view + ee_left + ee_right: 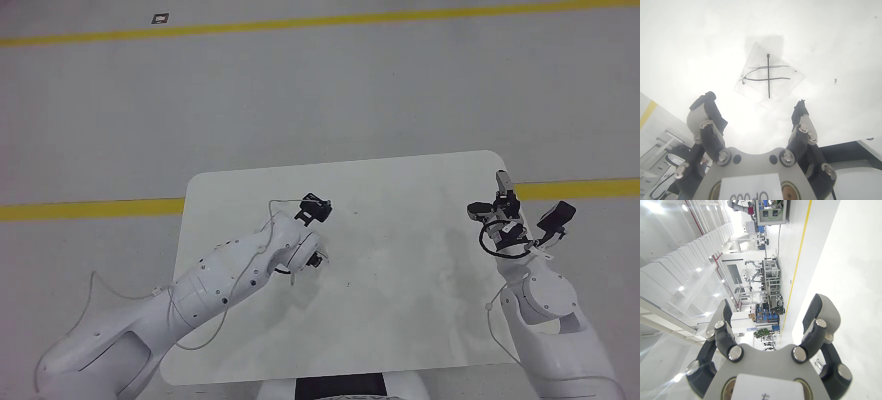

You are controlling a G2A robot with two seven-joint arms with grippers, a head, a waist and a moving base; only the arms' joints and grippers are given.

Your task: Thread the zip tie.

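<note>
Thin black plastic zip ties (769, 75) were seen crossed on a clear square plastic tray (785, 89), just ahead of the left gripper (754, 98). That gripper was held near ten o'clock of the white table's (400, 320) middle, its fingers spread and empty. The right gripper (772, 300), likewise spread and empty, was held at the three o'clock edge. The pick-up was judged not yet begun; next, a descent and a pinch on one tie would be needed.

I see three thin black zip ties (768, 73) lying flat and unlooped on a clear square tray (783, 85) on the desk (696, 56): one straight, crossing two curved.
</note>
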